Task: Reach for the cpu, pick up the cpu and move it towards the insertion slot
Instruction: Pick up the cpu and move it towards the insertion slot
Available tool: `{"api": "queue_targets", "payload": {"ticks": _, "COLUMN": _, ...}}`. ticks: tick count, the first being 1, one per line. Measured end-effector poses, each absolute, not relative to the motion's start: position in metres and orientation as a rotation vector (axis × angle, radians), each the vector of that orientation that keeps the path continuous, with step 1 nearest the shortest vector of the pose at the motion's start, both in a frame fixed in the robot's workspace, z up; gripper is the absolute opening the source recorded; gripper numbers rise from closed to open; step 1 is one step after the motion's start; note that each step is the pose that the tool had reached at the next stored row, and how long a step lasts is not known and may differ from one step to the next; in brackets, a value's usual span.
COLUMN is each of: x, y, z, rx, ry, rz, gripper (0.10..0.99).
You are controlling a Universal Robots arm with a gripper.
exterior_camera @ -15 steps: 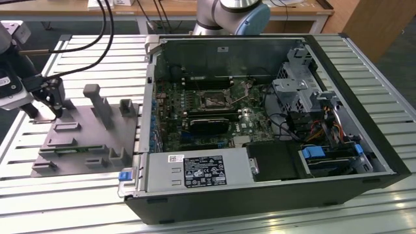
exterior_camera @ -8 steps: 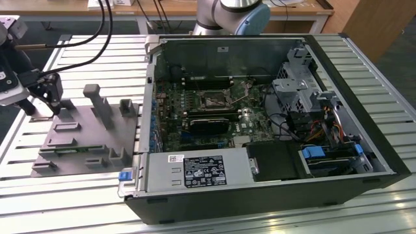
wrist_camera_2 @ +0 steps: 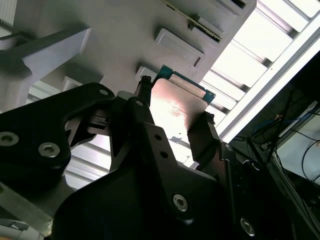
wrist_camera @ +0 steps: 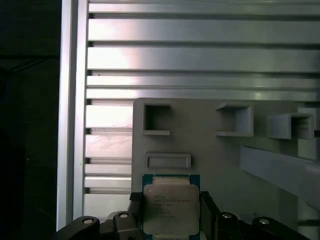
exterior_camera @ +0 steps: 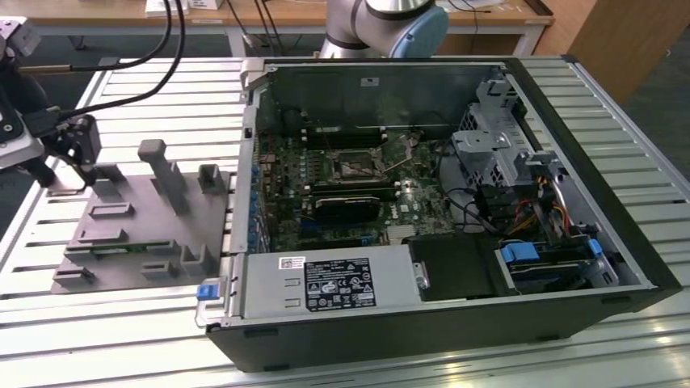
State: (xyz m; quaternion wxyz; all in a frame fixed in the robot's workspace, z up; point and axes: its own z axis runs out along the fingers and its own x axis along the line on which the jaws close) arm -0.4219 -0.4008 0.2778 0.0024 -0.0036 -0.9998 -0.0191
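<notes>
Gripper (wrist_camera: 171, 212) is clamping the cpu (wrist_camera_2: 176, 107) by opposite edges, flat, at the edge of the grey fixture (exterior_camera: 140, 230); side grip probably sparing its faces.

Open PC case (exterior_camera: 431, 343) sits on metal desk (exterior_camera: 161, 89), insertion slot (exterior_camera: 354, 166) mid-board. Grey fixture (exterior_camera: 129, 234) lies at the exterior view's left, w/ gripper (exterior_camera: 67, 186) over its corner.

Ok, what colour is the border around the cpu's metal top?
Teal green, framing the silvery top of the cpu; best seen in the first wrist view.
</notes>
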Motion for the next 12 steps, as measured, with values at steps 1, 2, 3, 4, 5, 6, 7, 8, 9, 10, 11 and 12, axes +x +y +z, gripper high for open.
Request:
{"api": "queue_targets", "payload": {"ticks": 1, "x": -0.4219, "y": -0.4008, "z": 0.2785, "rx": -0.011, "ry": -3.136, "rz": -0.06, "gripper": 0.541}}
{"api": "queue_targets", "payload": {"ticks": 2, "x": -0.4219, "y": -0.4008, "z": 0.2793, "rx": -0.011, "ry": -3.136, "rz": -0.06, "gripper": 0.541}}
{"api": "queue_targets", "payload": {"ticks": 3, "x": -0.4219, "y": -0.4008, "z": 0.28, "rx": -0.011, "ry": -3.136, "rz": -0.06, "gripper": 0.541}}
{"api": "queue_targets", "payload": {"ticks": 4, "x": -0.4219, "y": -0.4008, "z": 0.2806, "rx": -0.011, "ry": -3.136, "rz": -0.06, "gripper": 0.541}}
{"api": "queue_targets", "payload": {"ticks": 5, "x": -0.4219, "y": -0.4008, "z": 0.2811, "rx": -0.011, "ry": -3.136, "rz": -0.06, "gripper": 0.541}}
{"api": "queue_targets", "payload": {"ticks": 6, "x": -0.4219, "y": -0.4008, "z": 0.2818, "rx": -0.011, "ry": -3.136, "rz": -0.06, "gripper": 0.541}}
{"api": "queue_targets", "payload": {"ticks": 7, "x": -0.4219, "y": -0.4008, "z": 0.2823, "rx": -0.011, "ry": -3.136, "rz": -0.06, "gripper": 0.541}}
{"api": "queue_targets", "payload": {"ticks": 8, "x": -0.4219, "y": -0.4008, "z": 0.2829, "rx": -0.011, "ry": -3.136, "rz": -0.06, "gripper": 0.541}}
{"api": "queue_targets", "payload": {"ticks": 9, "x": -0.4219, "y": -0.4008, "z": 0.2833, "rx": -0.011, "ry": -3.136, "rz": -0.06, "gripper": 0.541}}
{"api": "queue_targets", "payload": {"ticks": 10, "x": -0.4219, "y": -0.4008, "z": 0.2839, "rx": -0.011, "ry": -3.136, "rz": -0.06, "gripper": 0.541}}
{"api": "queue_targets", "payload": {"ticks": 11, "x": -0.4219, "y": -0.4008, "z": 0.2844, "rx": -0.011, "ry": -3.136, "rz": -0.06, "gripper": 0.541}}
{"api": "queue_targets", "payload": {"ticks": 12, "x": -0.4219, "y": -0.4008, "z": 0.285, "rx": -0.011, "ry": -3.136, "rz": -0.06, "gripper": 0.541}}
